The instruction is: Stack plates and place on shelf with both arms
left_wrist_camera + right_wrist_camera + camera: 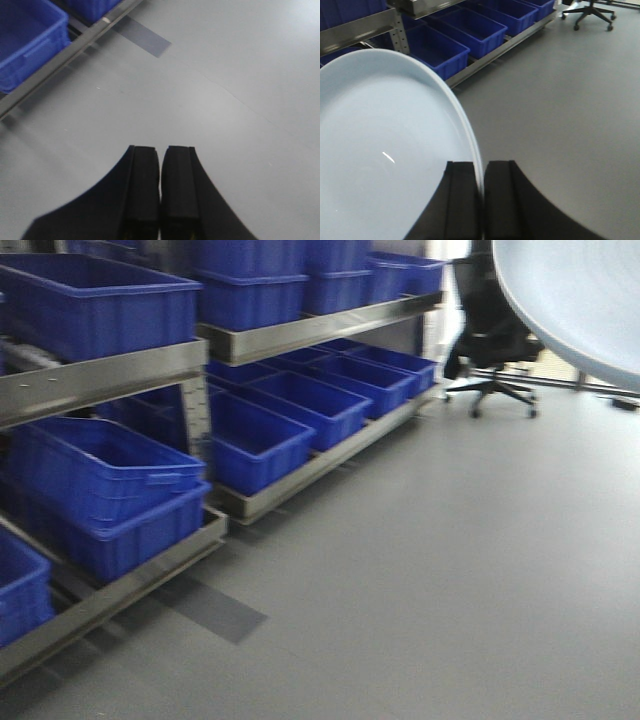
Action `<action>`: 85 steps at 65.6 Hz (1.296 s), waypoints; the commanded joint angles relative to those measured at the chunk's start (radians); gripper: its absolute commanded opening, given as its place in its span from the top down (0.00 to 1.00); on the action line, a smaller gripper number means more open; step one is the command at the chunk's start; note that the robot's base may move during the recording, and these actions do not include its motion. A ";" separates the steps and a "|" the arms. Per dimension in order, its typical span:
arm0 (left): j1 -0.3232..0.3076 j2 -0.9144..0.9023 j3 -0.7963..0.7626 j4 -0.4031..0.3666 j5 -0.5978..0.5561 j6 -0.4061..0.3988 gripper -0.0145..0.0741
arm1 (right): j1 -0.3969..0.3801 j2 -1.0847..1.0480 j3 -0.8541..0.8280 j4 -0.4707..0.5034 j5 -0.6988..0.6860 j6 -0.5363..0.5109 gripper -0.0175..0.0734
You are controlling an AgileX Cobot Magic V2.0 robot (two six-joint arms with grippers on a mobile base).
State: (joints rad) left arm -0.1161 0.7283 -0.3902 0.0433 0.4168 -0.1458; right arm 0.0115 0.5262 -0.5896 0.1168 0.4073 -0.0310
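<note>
Right gripper (pixel 482 200) pinches a plate (pixel 380 165) by its rim; left gripper (pixel 161 190), closed and empty, hangs over floor (pixel 225 75). Thin edge grip may slip, dropping it.

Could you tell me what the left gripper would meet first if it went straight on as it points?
The left gripper, jaws shut, would probably meet bare grey floor first; depth is unclear.

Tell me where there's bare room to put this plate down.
For the plate, the grey floor between the shelf racks and the office chair is bare. The racks are crowded with blue bins, though several bins look empty inside.
</note>
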 commanded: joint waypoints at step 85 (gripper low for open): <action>-0.001 -0.004 -0.028 0.001 -0.072 -0.011 0.72 | -0.006 0.001 -0.029 0.011 -0.098 -0.002 0.75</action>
State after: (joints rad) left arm -0.1161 0.7283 -0.3902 0.0433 0.4168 -0.1458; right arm 0.0115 0.5262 -0.5896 0.1168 0.4073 -0.0310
